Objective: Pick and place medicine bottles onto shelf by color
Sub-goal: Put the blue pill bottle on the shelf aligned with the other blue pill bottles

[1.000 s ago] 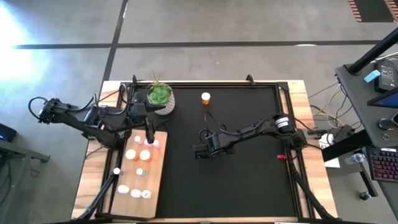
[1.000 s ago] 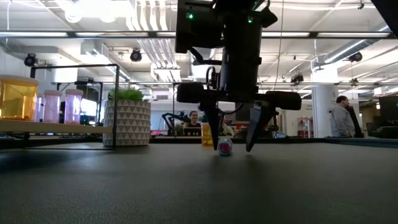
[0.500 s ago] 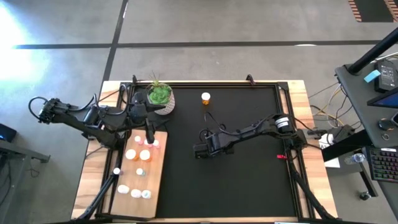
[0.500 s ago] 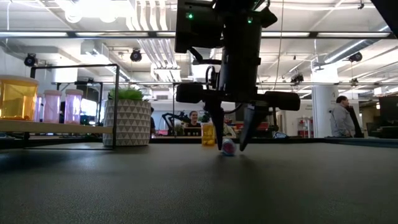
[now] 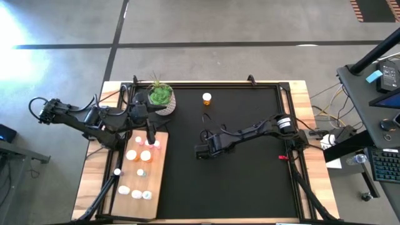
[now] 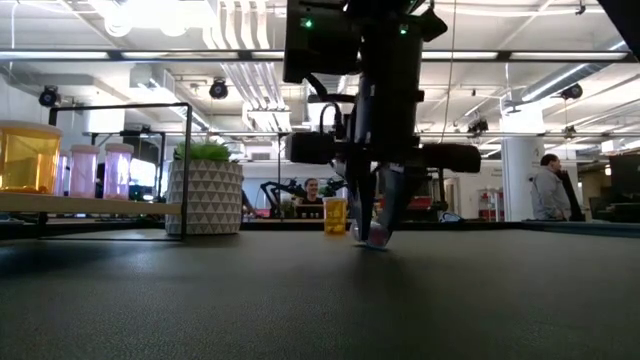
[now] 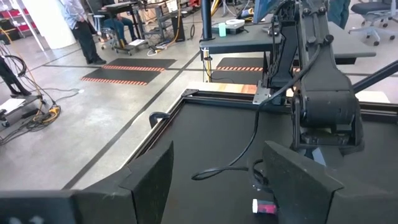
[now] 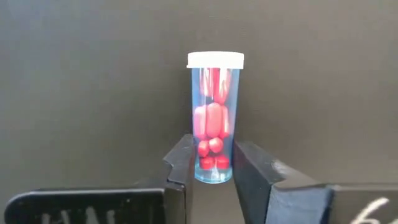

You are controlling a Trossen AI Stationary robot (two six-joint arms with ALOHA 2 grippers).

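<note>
On the table (image 5: 300, 125), a large black mat (image 5: 250, 181) covers most of the top, and the pale wooden shelf (image 5: 160, 165) lies at its left side. You already have several bottles standing there, orange, pink and white ones. A plant pot (image 5: 162, 97) stands just beyond the shelf, and one orange bottle (image 5: 207, 98) waits alone at the far part of the mat.

The left tool (image 5: 150, 137) hovers over the far end of the shelf with its fingers apart and nothing between them. The right tool (image 5: 201, 150) is low near the middle of the mat. Its fingers are closed on the lower end of a small clear bottle (image 8: 215, 112) with red pills and a white cap, which lies on the mat.

The risk, as I judge it, is this grip: you hold the bottle only at its very bottom. When you lift, it can swing, pivot between the fingers, or slip out and roll away on the mat. It could also arrive tilted at the shelf and knock over bottles that stand there.

Compared with one second ago, the right fingers were wide apart around the bottle and now they are shut on it. The left arm has not moved.
</note>
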